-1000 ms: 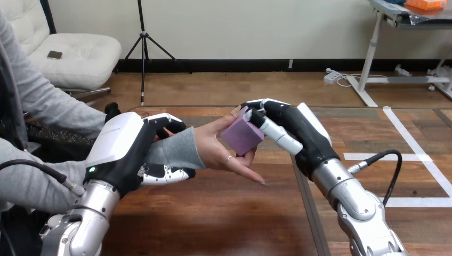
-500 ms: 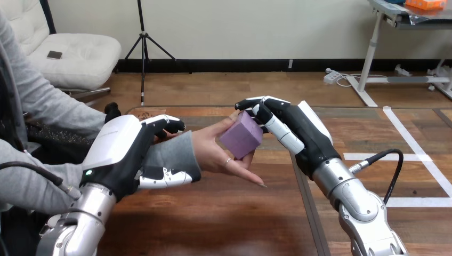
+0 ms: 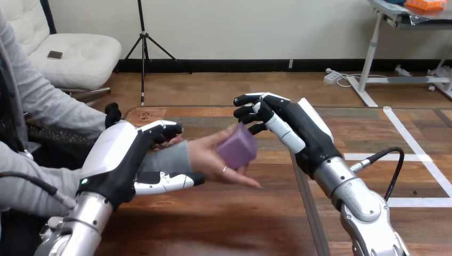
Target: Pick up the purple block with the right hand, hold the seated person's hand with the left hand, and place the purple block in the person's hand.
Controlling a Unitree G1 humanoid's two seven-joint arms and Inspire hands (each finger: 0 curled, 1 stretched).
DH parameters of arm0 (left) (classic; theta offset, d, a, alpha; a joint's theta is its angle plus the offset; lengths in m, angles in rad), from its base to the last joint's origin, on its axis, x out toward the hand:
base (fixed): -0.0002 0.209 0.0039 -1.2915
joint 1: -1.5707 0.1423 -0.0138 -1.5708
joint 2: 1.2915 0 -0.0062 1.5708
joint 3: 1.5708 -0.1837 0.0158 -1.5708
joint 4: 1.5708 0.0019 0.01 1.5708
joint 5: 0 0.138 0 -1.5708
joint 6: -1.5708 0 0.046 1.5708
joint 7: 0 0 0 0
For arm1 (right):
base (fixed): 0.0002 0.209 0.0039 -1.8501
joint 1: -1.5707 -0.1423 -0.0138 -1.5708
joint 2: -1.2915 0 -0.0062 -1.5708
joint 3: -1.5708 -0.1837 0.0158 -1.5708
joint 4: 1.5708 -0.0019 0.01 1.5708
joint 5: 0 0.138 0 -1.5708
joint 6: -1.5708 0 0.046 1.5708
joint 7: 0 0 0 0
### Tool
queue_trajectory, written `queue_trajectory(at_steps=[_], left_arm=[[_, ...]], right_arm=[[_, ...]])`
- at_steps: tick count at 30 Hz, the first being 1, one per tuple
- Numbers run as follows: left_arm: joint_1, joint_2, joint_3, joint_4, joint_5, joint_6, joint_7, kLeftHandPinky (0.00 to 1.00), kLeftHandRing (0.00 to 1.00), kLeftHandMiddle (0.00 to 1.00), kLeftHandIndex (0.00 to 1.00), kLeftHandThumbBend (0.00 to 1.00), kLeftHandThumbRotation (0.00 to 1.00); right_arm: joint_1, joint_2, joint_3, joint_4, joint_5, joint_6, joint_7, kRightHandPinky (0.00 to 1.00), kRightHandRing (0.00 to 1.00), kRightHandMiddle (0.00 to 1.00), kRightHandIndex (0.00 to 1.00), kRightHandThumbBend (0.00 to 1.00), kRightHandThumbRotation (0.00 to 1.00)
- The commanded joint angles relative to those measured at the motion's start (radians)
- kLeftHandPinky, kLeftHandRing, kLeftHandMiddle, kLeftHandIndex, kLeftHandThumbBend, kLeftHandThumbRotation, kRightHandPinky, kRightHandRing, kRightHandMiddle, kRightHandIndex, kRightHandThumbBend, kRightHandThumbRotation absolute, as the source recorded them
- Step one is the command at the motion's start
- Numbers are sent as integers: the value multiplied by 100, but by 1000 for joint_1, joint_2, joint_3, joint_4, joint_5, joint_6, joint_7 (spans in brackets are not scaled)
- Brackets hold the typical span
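Purple block [image 3: 237, 152] sits in the person's hand [image 3: 205, 157], which is palm-up above the desk [image 3: 229, 224], just below and left of the right hand's fingers [image 3: 250, 100]. The block is roughly cubic, so it has no clear long axis. It is tilted, with one broad face toward the camera and its top corner pointing up toward those fingers. Right hand [image 3: 298, 130] hovers just beside the block, fingers released and loosely extended, spread above and to the right of it. The lowest fingertip is very close to the block's top corner; can't tell if it touches, as the block looks a bit smeared there. The person's fingers reach out under the block toward the right hand's forearm side. Left hand [image 3: 114, 157] is loosely open round the person's wrist [image 3: 168, 159] over the grey sleeve. Its fingers [image 3: 165, 128] curl over the top of the wrist and its thumb [image 3: 170, 180] lies stretched underneath. The block is well to the right of the left hand's fingers, with the person's palm between them.
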Motion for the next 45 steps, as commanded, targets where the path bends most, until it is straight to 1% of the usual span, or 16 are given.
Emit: queue_trajectory(at_steps=[1,7,10,11,13,15,18,22,23,24,26,34,40,41,43,45], left_arm=[[-2,-2,38,-68,-47,-40,10,66,73,76,76,100,70],[21,-15,54,-83,-118,-70,5,63,73,77,77,100,73],[30,-18,62,-82,-158,-104,1,62,73,78,77,100,75],[34,-22,67,-77,-181,-127,2,61,74,78,77,100,76],[37,-27,72,-70,-205,-154,4,61,74,78,77,100,78],[46,-43,80,-64,-249,-176,2,60,74,78,77,100,82],[59,-64,90,-62,-300,-192,-1,60,75,78,77,100,85],[69,-87,100,-55,-343,-226,1,61,76,78,77,100,90],[70,-93,103,-47,-357,-246,1,62,76,78,77,100,91],[71,-97,105,-41,-365,-260,0,62,76,78,77,99,94],[76,-105,110,-34,-384,-280,-6,62,77,78,77,98,96],[108,-133,124,-38,-452,-299,-34,68,80,81,79,88,100],[138,-162,129,-52,-491,-301,-47,70,83,83,79,87,100],[144,-168,127,-53,-519,-305,-63,70,83,83,79,87,100],[150,-175,126,-54,-553,-309,-83,72,85,83,79,85,99],[163,-185,121,-63,-608,-306,-116,73,86,83,79,84,99]], right_arm=[[-10,-27,-32,-66,26,-14,8,64,74,73,75,100,96],[6,-33,-42,-73,40,-32,18,66,76,76,78,100,99],[15,-34,-49,-73,54,-45,29,66,77,77,79,100,99],[20,-33,-53,-73,65,-49,35,67,77,78,80,100,99],[25,-33,-58,-73,78,-53,41,67,78,79,80,100,100],[32,-30,-66,-76,99,-50,51,69,79,80,81,100,100],[42,-27,-76,-83,123,-43,60,70,80,81,82,100,100],[57,-24,-85,-94,149,-36,63,71,80,81,83,100,100],[65,-23,-89,-102,159,-31,65,71,80,82,83,100,100],[70,-23,-91,-108,166,-28,66,72,81,82,84,100,100],[82,-21,-95,-121,182,-19,69,73,81,82,84,100,100],[131,-10,-111,-174,240,-6,80,78,84,84,86,100,100],[188,12,-120,-220,270,-21,64,79,84,85,87,100,100],[204,16,-120,-231,272,-29,62,79,84,85,87,100,100],[220,20,-120,-244,273,-35,59,80,85,86,87,100,100],[245,25,-118,-256,270,-53,59,81,85,86,87,100,100]])
